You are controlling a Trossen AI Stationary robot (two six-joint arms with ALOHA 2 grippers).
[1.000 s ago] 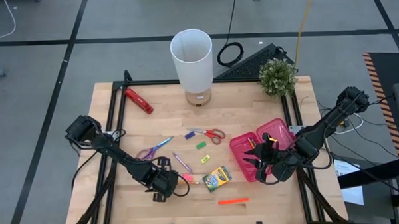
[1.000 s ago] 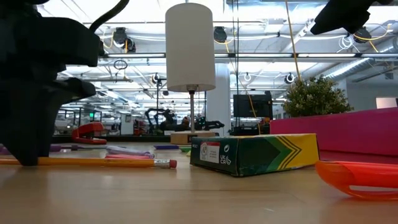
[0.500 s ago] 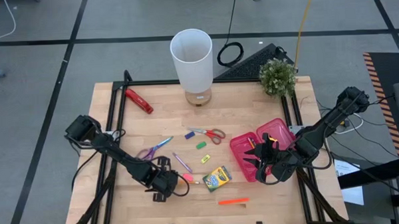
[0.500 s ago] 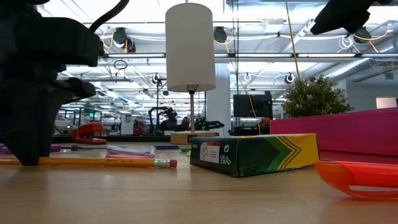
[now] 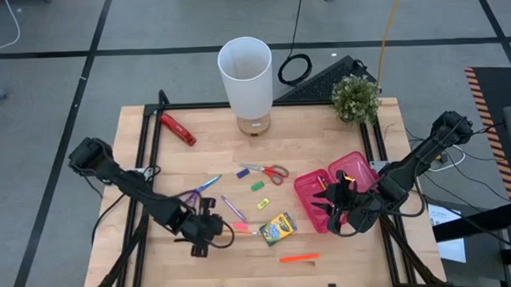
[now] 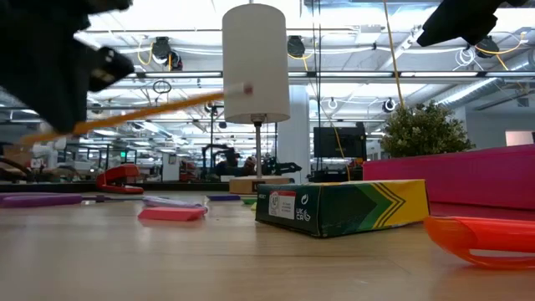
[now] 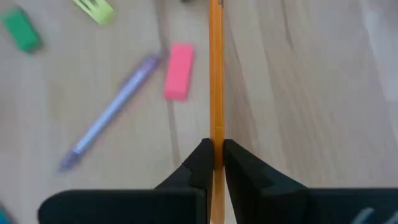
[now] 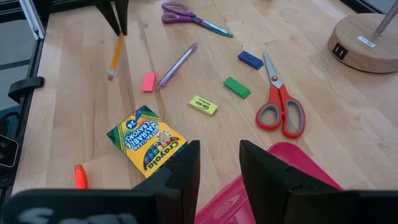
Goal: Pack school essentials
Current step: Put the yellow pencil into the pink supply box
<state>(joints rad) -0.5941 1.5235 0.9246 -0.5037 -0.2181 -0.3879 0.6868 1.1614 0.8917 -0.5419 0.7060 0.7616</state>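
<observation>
Now | left tool (image 7: 213, 163) pinched the pencil (image 7: 216, 74), raised off the desk (image 5: 324, 141) since earlier | right tool (image 8: 217, 163) spread above pink case (image 5: 338, 187), unmoved

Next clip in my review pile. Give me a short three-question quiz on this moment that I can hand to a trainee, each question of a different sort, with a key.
1. True or false: the left end effector holds the yellow pencil clear of the table.
2. Multiple choice: which item lies nearest the crayon box in the high view? A) red-handled scissors B) pink eraser C) red hand tool
3. Fill in: the right end effector hovers by the open ____ case.

Key: 1 true; the low view shows the pencil lifted and tilted above the wood. 2 B. 3 pink.
</observation>
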